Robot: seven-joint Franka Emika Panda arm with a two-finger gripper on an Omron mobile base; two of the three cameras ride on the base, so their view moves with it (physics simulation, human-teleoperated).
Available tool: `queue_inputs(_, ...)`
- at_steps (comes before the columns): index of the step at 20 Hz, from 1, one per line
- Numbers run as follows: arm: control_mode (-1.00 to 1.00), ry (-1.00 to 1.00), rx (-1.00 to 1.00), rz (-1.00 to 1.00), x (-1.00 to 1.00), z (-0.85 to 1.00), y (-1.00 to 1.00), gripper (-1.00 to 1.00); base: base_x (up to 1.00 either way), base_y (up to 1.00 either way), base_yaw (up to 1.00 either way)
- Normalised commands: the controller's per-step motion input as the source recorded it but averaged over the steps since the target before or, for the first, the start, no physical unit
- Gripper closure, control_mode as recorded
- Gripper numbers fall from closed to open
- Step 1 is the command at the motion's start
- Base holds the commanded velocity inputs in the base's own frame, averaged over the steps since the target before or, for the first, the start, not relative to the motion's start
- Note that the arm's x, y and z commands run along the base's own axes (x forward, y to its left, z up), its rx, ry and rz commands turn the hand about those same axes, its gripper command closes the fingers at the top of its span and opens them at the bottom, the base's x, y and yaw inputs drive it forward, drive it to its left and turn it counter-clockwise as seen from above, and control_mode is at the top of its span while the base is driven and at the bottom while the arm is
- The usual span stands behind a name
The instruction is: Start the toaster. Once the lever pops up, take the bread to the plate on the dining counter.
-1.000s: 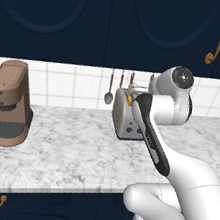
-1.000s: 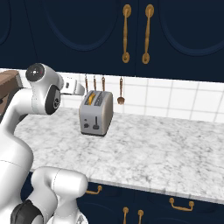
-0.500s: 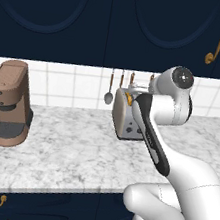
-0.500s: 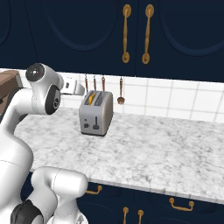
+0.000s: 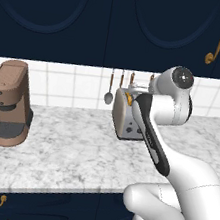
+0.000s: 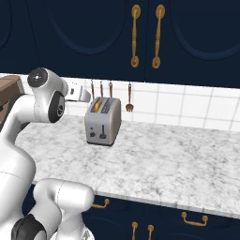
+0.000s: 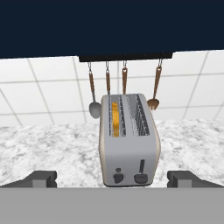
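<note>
The silver toaster [image 7: 129, 144] stands on the marble worktop [image 7: 52, 148], straight ahead of my gripper [image 7: 113, 180]. The fingertips [image 7: 41, 178] sit wide apart, open and empty, short of the toaster's narrow face. On that face the dark lever [image 7: 141, 174] is to the right of a round knob [image 7: 117, 177]. The bread [image 7: 115, 119] shows as an orange edge down in the left slot. In the right base view the toaster [image 6: 103, 121] is just past my hand, with the bread [image 6: 97, 106] in its near slot. The arm covers part of the toaster [image 5: 125, 122] in the left base view. The plate and dining counter are out of view.
Several utensils [image 7: 124, 83] hang from a rail on the white tiled wall behind the toaster. A brown coffee machine [image 5: 9, 103] stands at the worktop's left. Navy cabinets [image 6: 145, 37] with brass handles hang overhead. Open worktop [image 6: 187, 154] stretches to the right.
</note>
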Motion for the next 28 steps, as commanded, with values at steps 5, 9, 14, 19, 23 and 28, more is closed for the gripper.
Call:
queue_inputs(5,-1.0,0.0,0.0,0.0,0.0,0.0,0.0,-1.0,0.0,0.0,0.0)
queue_inputs(9,-1.0,0.0,0.0,0.0,0.0,0.0,0.0,-1.0,0.0,0.0,0.0)
queue_inputs(14,-1.0,0.0,0.0,0.0,0.0,0.0,0.0,-1.0,0.0,0.0,0.0)
queue_inputs(19,-1.0,0.0,0.0,0.0,0.0,0.0,0.0,-1.0,0.0,0.0,0.0)
queue_inputs(23,-1.0,0.0,0.0,0.0,0.0,0.0,0.0,-1.0,0.0,0.0,0.0)
queue_inputs(28,-1.0,0.0,0.0,0.0,0.0,0.0,0.0,-1.0,0.0,0.0,0.0)
